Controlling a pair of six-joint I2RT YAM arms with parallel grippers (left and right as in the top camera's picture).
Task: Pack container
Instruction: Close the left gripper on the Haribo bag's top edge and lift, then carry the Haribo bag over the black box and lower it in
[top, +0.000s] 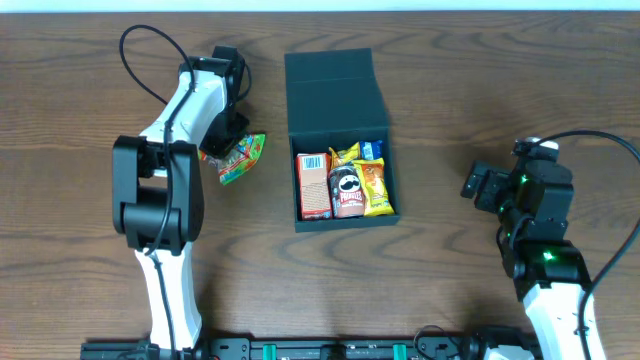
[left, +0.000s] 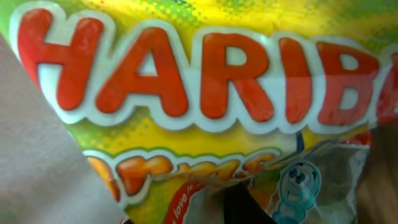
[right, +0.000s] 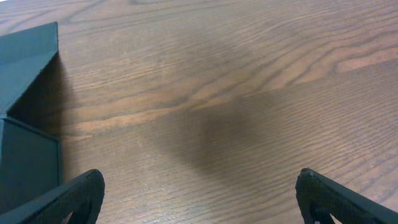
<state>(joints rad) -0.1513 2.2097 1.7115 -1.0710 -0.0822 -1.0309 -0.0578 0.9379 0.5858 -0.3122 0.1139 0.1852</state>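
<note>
The container (top: 330, 92) is a dark square box in the middle of the table, its lid folded open at the back. A red-and-white packet (top: 313, 185), a Pringles can (top: 346, 190) and yellow packets (top: 376, 186) lie inside. Left of it a Haribo packet (top: 242, 157) lies on the wood, and my left gripper (top: 226, 137) is closed on its left end. The Haribo packet (left: 199, 93) fills the left wrist view, with one dark finger (left: 249, 208) showing behind its clear window. My right gripper (top: 476, 183) stands open over bare wood to the right of the box; nothing sits between its fingertips (right: 81, 194).
The box's lid and side wall (right: 28, 155) show at the left edge of the right wrist view. Bare wooden table (right: 236, 93) lies between the box and the right arm. Cables loop above the left arm (top: 150, 45) and beside the right arm (top: 610, 150).
</note>
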